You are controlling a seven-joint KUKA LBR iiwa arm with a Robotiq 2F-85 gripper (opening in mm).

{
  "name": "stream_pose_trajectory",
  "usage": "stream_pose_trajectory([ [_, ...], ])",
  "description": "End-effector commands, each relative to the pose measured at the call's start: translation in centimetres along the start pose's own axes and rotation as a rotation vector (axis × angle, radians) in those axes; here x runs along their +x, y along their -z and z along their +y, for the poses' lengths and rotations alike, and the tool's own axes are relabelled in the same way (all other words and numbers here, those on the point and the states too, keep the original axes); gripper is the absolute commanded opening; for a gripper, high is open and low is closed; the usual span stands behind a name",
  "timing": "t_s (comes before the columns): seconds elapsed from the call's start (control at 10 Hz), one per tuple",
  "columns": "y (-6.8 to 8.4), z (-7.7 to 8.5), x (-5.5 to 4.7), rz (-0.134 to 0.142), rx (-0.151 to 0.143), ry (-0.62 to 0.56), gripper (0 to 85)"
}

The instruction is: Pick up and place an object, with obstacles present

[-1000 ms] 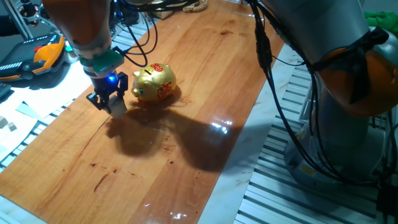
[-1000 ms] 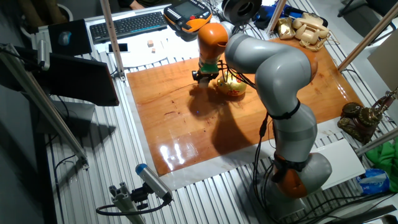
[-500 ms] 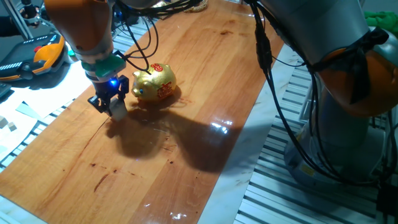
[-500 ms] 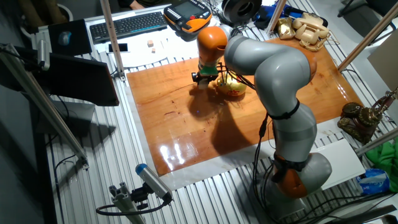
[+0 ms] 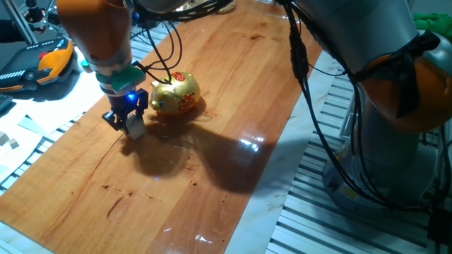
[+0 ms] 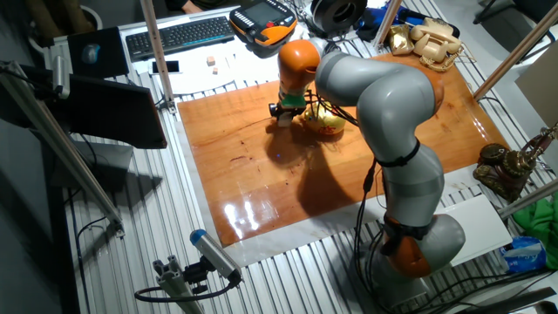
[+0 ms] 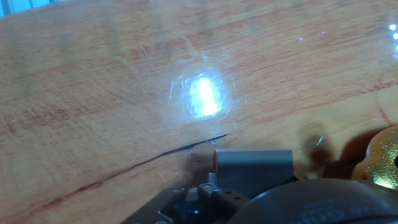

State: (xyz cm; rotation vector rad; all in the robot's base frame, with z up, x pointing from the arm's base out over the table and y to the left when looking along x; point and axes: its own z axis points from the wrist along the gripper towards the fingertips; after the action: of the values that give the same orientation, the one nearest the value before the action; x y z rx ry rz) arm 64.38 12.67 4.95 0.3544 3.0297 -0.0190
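Observation:
My gripper (image 5: 128, 123) stands just left of the gold piggy bank (image 5: 176, 94), low over the wooden tabletop (image 5: 212, 155). Its black fingers are shut on the small pale wooden cube (image 5: 134, 129), which sits at or just above the wood; I cannot tell whether it touches. In the other fixed view the gripper (image 6: 282, 114) is near the table's far edge, beside the piggy bank (image 6: 328, 121). In the hand view I see bare wood with a bright glare, the grey cube, and the piggy bank's edge (image 7: 384, 158) at the right. The cube is visible there.
An orange teach pendant (image 5: 51, 61) and tiny pale blocks (image 5: 8, 141) lie off the table's left edge. A keyboard (image 6: 179, 35) and a gold telephone (image 6: 425, 39) stand beyond the table. Black cables (image 5: 159, 60) hang near the piggy bank. The arm's base (image 6: 418, 244) stands at the near right.
The gripper with the cube has moved slightly lower, staying beside the piggy bank. The piggy bank has not moved.

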Motion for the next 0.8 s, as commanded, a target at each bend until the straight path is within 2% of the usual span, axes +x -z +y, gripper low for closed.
stream_pose_trajectory([
  [0.0,-0.22,0.00,0.04,0.005,-0.016,0.003,0.0],
  [0.1,-0.34,0.03,0.11,0.003,-0.026,-0.001,17.0],
  [0.3,-0.17,0.16,0.06,-0.009,-0.017,-0.009,51.0],
  [0.4,0.00,0.42,0.06,-0.024,0.000,-0.015,51.0],
  [0.5,0.25,0.65,0.07,-0.033,0.017,-0.015,68.0],
  [0.7,0.59,0.98,0.06,-0.030,0.019,-0.018,68.0],
])
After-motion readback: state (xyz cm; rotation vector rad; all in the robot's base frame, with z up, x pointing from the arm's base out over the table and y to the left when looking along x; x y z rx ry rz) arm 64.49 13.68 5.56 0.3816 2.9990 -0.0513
